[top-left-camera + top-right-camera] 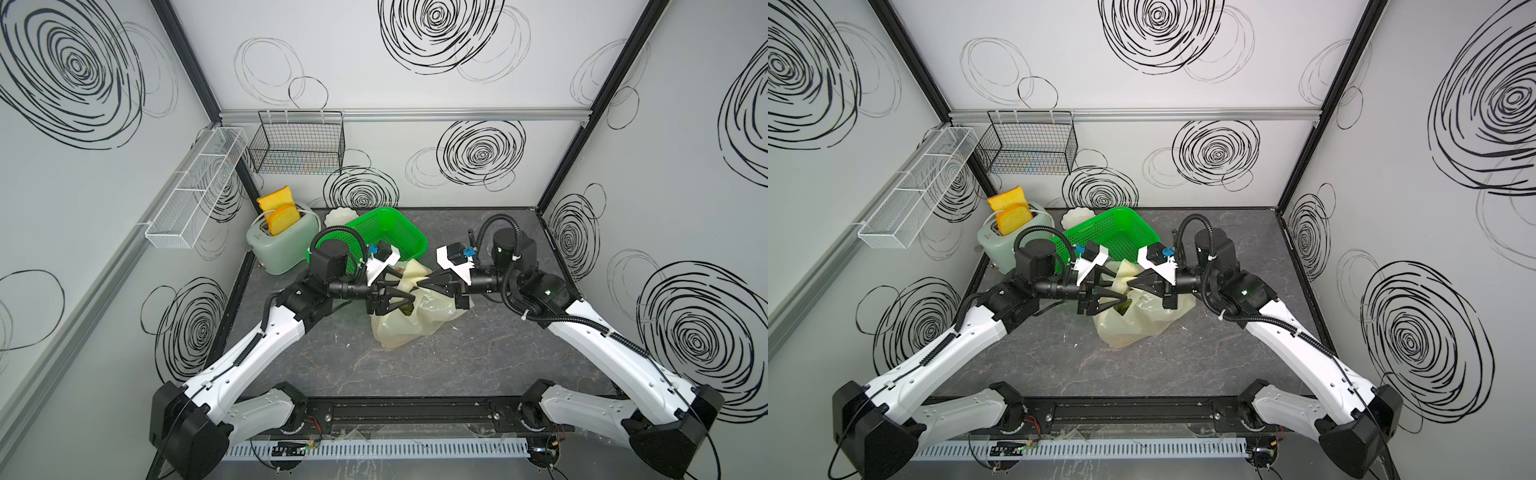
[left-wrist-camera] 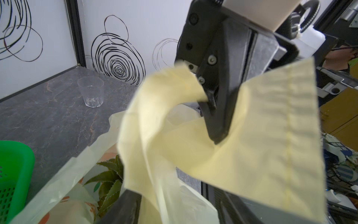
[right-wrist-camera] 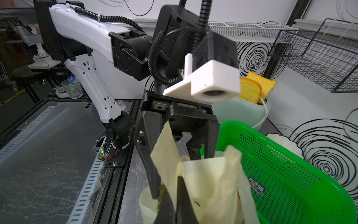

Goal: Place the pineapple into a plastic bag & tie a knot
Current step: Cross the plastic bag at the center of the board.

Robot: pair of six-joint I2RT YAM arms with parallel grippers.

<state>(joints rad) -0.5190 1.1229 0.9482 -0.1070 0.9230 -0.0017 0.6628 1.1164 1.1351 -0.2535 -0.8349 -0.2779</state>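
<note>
pale yellow translucent plastic bag [image 1: 399,328], at five o'clock of the green perforated basket [image 1: 386,232], is pictured with the spiky-leaved pineapple [image 2: 111,174] inside. one handle is clenched by the right gripper [image 1: 420,284]; the left gripper [image 3: 174,170] is parted. handles are best crossed taut before regrasping.

Pale yellow plastic bag [image 1: 398,330]; green perforated basket [image 1: 395,233].

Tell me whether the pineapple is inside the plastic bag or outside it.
Inside: the pineapple shows its spiky green leaves between the translucent walls of the plastic bag; the fruit's body is hidden.
</note>
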